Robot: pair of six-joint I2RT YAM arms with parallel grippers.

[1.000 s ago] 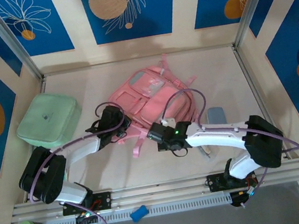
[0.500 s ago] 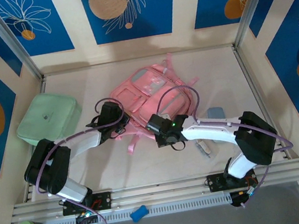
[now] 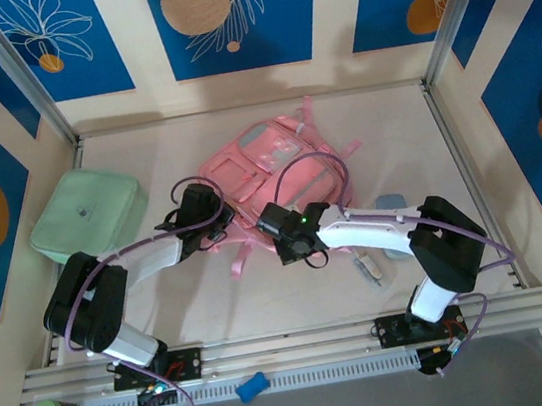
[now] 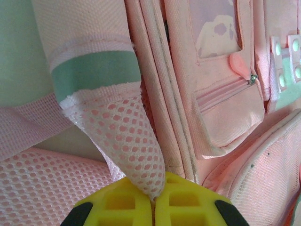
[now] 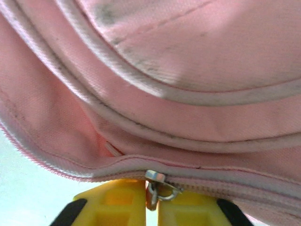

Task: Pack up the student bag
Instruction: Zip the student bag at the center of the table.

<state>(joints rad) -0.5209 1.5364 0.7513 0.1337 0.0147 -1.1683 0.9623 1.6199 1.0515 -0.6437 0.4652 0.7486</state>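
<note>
Presumably to unzip the student bag (image 3: 259, 176): pinching zip pull (image 5: 158, 184) inside right claw (image 5: 151, 201), anchoring mesh strap (image 4: 128, 137) inside left claw (image 4: 153, 202).

No lettering, number or brand can be read anywhere. The mint green square soft case (image 3: 86, 217) carries a small dark mark (image 3: 84, 213) at its middle, too small to make out. The large pink fabric backpack (image 3: 248, 181) has a pale blotchy print (image 4: 214, 28) behind its clear front window, with no legible letters.
</note>
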